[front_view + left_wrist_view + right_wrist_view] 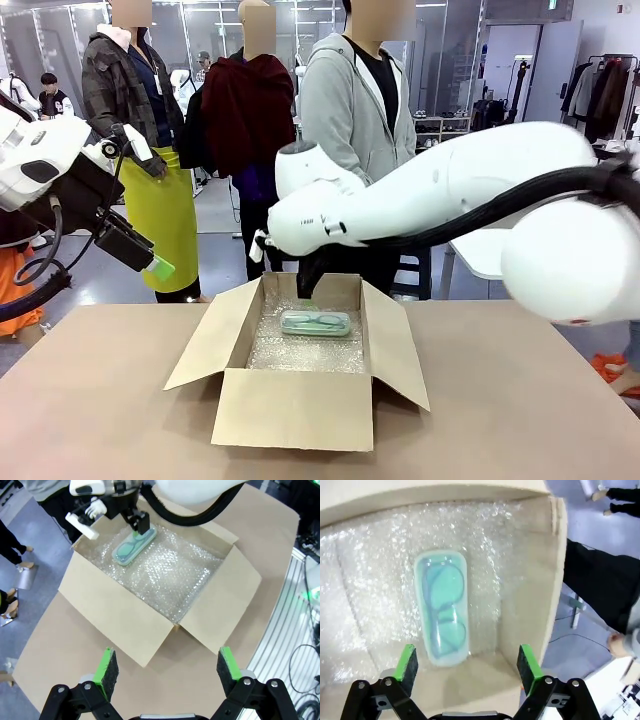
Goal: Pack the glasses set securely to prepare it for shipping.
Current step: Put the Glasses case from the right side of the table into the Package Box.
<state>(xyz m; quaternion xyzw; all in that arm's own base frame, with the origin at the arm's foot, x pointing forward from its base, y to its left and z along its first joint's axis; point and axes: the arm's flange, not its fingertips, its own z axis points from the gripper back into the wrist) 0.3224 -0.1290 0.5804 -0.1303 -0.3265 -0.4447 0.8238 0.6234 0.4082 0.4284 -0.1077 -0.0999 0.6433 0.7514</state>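
A mint green glasses case [316,322] with a spectacles outline on top lies flat on bubble wrap at the far end of an open cardboard box [290,405]. My right gripper [308,293] hangs just above the case's far end. In the right wrist view the right gripper [467,664] is open, its green pads wide apart over one end of the case [442,607], holding nothing. My left gripper [155,265] is raised at the left, away from the box. From the left wrist view the left gripper [167,667] is open and looks down on the box [120,625] and case [132,547].
The box's flaps [205,345] are spread outward on the brown table [100,400]. Bubble wrap [170,575] lines the box floor. A person in a grey hoodie [355,100] stands behind the far edge. Bare table lies to both sides of the box.
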